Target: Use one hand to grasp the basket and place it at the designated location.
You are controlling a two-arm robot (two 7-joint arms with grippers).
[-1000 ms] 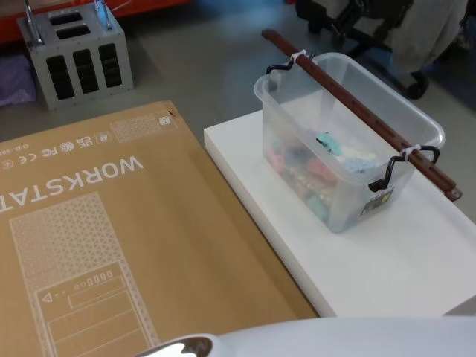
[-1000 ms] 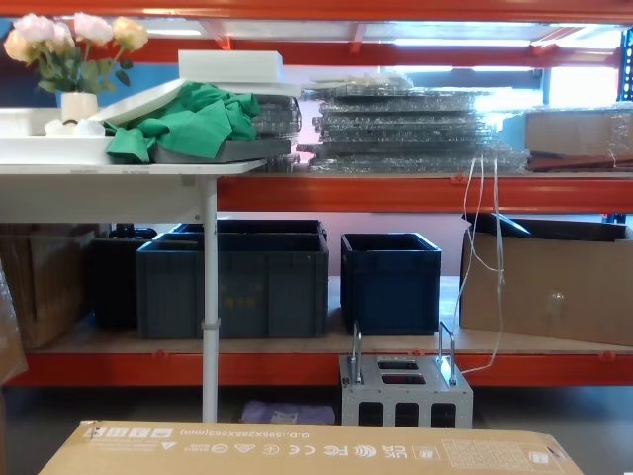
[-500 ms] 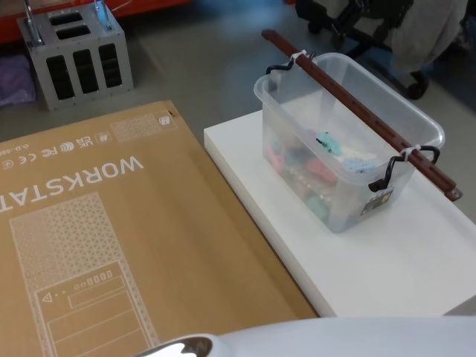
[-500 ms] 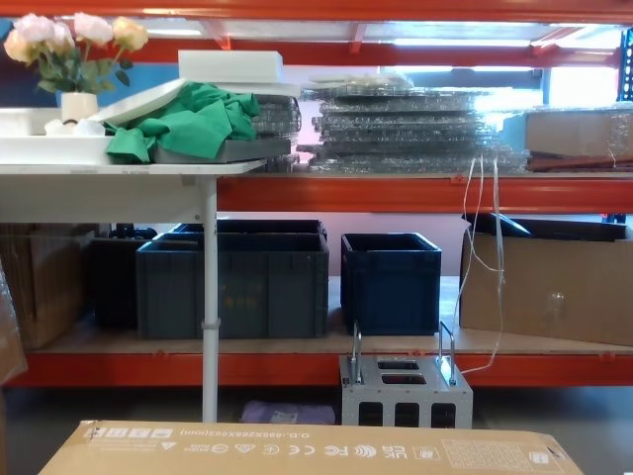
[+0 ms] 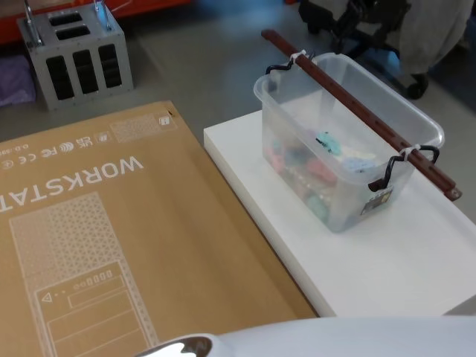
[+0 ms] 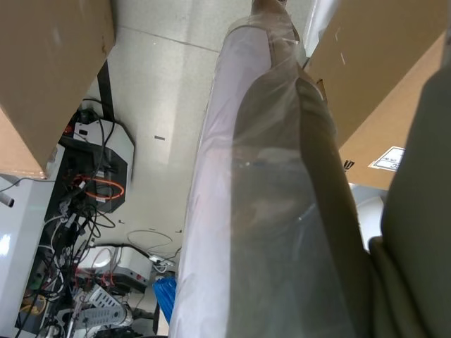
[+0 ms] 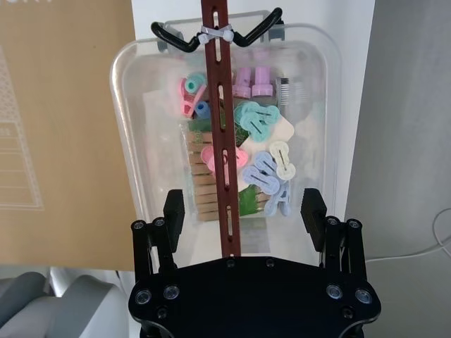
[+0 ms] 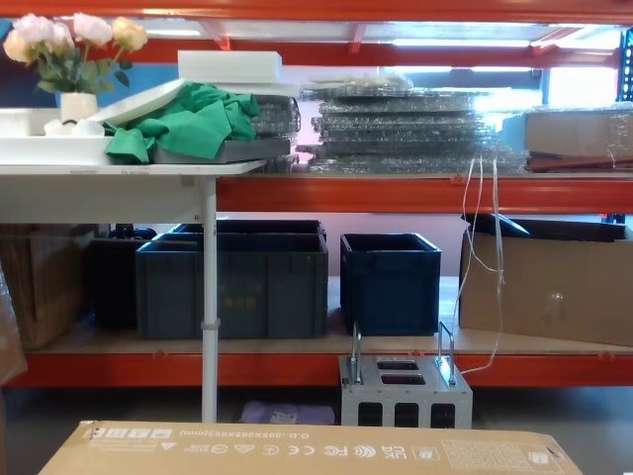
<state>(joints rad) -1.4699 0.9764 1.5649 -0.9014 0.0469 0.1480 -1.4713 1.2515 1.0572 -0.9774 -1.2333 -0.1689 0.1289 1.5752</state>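
Note:
The basket (image 5: 343,207) is a clear plastic tub with black wire handles (image 5: 388,172) at both ends. A brown perforated bar (image 5: 357,111) is tied across them. It stands on a white platform (image 5: 387,260) to my right and holds several pastel clips. In the right wrist view my right gripper (image 7: 244,211) is open and hovers above the basket (image 7: 124,141), touching nothing. The brown bar (image 7: 224,141) runs lengthwise between its fingers. The left wrist view shows cardboard boxes and a plastic-wrapped roll (image 6: 268,197).
A large flat cardboard box (image 5: 111,245) lies against the platform's left side. A grey metal box (image 5: 78,56) with two loop handles stands on the floor beyond it. Dark blue crates (image 8: 232,282) sit on the lower shelf of an orange rack.

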